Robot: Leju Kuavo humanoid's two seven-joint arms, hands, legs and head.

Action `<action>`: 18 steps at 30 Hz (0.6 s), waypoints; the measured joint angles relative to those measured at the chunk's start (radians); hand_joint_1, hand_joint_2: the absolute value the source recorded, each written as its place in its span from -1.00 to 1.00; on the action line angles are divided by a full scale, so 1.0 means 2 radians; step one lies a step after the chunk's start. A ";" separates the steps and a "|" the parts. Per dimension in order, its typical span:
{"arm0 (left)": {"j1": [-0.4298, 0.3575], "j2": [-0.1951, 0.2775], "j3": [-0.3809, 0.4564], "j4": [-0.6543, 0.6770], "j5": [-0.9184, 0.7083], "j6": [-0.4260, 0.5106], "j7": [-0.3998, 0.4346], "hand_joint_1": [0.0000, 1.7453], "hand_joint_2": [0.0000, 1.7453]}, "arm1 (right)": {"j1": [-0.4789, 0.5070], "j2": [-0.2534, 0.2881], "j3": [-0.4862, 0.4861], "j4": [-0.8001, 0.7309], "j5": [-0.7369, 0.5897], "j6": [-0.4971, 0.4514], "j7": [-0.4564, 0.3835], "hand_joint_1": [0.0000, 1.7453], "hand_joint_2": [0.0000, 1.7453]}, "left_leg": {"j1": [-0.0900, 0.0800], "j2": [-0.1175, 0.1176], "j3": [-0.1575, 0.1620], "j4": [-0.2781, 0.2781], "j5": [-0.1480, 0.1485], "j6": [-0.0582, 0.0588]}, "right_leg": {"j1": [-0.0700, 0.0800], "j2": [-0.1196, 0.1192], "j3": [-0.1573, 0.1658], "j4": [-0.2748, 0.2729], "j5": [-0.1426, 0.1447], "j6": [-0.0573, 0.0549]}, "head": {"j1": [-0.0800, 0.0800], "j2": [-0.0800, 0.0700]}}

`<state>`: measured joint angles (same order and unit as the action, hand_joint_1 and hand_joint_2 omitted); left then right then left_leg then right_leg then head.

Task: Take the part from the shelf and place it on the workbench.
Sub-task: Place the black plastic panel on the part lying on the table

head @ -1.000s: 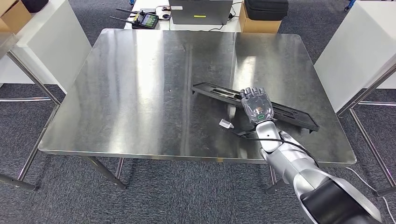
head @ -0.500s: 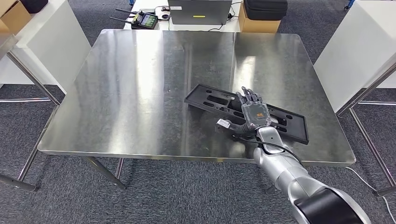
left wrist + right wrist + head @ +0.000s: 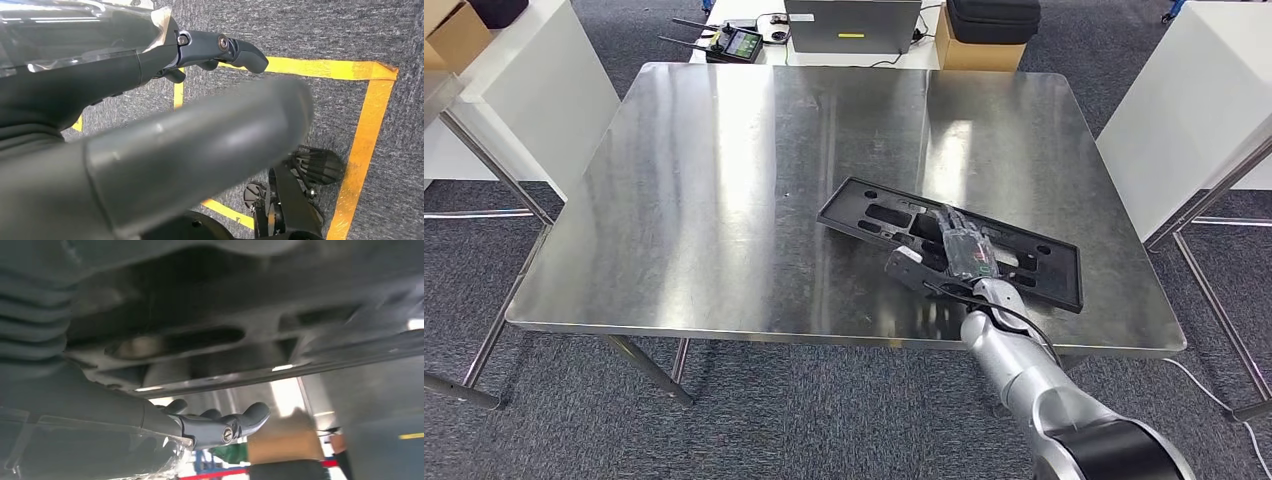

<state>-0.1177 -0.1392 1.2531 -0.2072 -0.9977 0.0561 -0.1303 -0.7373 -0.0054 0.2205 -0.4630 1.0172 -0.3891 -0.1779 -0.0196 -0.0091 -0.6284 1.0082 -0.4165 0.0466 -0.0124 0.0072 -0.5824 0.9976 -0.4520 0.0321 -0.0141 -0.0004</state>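
Note:
The part (image 3: pixel 1052 266) is a long flat black plastic panel with cutouts. It lies nearly flat on the front right of the steel workbench (image 3: pixel 724 200). My right hand (image 3: pixel 965 250) rests open on it, with the fingers laid across the top and the thumb (image 3: pixel 905 267) sticking out toward the left. In the right wrist view the part's top face sits close under my hand (image 3: pixel 225 425). My left hand (image 3: pixel 150 55) hangs by my side over the carpet with nothing in it.
Beyond the bench's far edge stand a grey case (image 3: pixel 852 25), a cardboard box (image 3: pixel 979 50) and a remote controller (image 3: pixel 736 42). White tables flank the bench at the left (image 3: pixel 524 80) and right (image 3: pixel 1184 100). Yellow tape (image 3: pixel 370 125) marks the floor.
The part stood on its edge a second ago; my right hand has tipped it down until it lies almost flat, and the hand has drawn slightly nearer and lower.

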 joint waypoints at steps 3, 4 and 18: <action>0.000 0.000 0.001 0.000 0.003 0.001 0.000 -1.00 -1.00 | 0.002 0.003 -0.006 -0.003 0.003 0.000 -0.004 -1.00 1.00 | 0.000 0.000 0.000 0.000 0.000 0.000 | 0.000 0.000 0.000 0.000 0.000 0.000 | 0.000 0.000; 0.000 0.000 0.001 0.000 0.003 0.001 0.000 -1.00 -1.00 | 0.002 0.003 -0.006 -0.003 0.003 0.000 -0.004 -1.00 1.00 | 0.000 0.000 0.000 0.000 0.000 0.000 | 0.000 0.000 0.000 0.000 0.000 0.000 | 0.000 0.000; 0.002 -0.003 0.026 0.000 0.026 0.004 -0.023 -1.00 -1.00 | 0.180 0.039 -0.052 -0.363 -0.052 -0.142 -0.131 -1.00 1.00 | 0.000 -0.003 0.000 0.000 -0.001 0.001 | 0.000 -0.003 0.001 0.000 -0.002 0.001 | 0.000 0.000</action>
<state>-0.1143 -0.1455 1.3046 -0.2071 -0.9450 0.0633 -0.1772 -0.3778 0.0719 0.1162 -1.1889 0.9139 -0.6733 -0.4393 -0.0197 -0.0152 -0.6287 1.0082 -0.4191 0.0486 -0.0125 0.0019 -0.5812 0.9973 -0.4551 0.0343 -0.0139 -0.0004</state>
